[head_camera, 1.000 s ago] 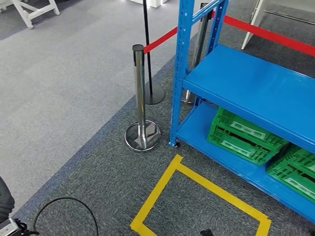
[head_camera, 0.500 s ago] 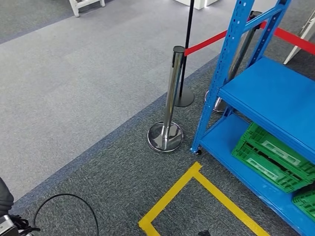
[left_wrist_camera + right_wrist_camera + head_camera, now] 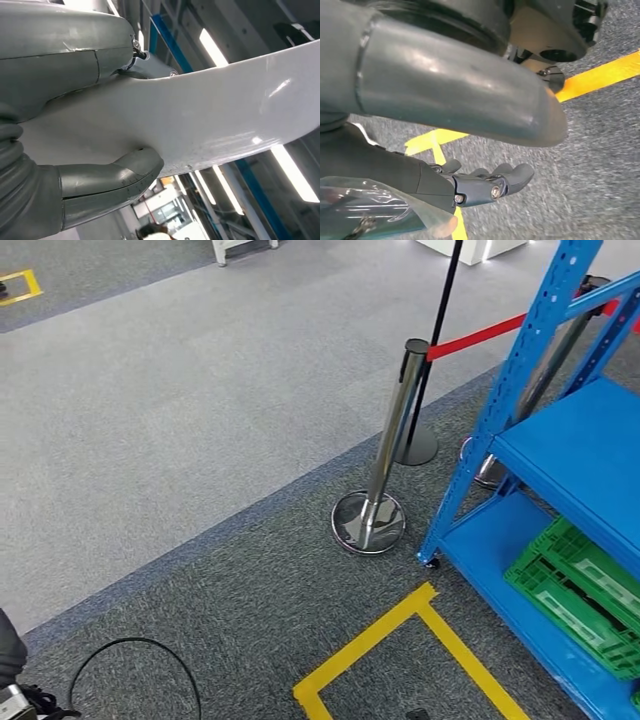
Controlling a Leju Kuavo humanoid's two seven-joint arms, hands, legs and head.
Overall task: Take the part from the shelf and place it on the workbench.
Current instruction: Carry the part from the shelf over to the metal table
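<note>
In the left wrist view my left hand (image 3: 75, 110) grips a long, smooth white part (image 3: 211, 105); the grey thumb (image 3: 113, 175) presses one face of it and a finger lies over the other. The part reaches well past the hand, with ceiling lights behind it. In the right wrist view my right hand (image 3: 444, 100) hangs over the dark carpet, its thumb and dark fingers (image 3: 497, 182) apart with nothing between them. The blue shelf (image 3: 581, 455) stands at the right of the head view.
Green crates (image 3: 581, 590) lie on the shelf's lowest level. A chrome stanchion (image 3: 389, 440) with a red belt (image 3: 475, 337) stands left of the shelf. Yellow floor tape (image 3: 377, 640) marks a box ahead. A black cable (image 3: 136, 645) loops at lower left.
The whole picture has slid to the right, so the camera has turned left. The shelf now shows less at the right edge, and more light grey carpet shows.
</note>
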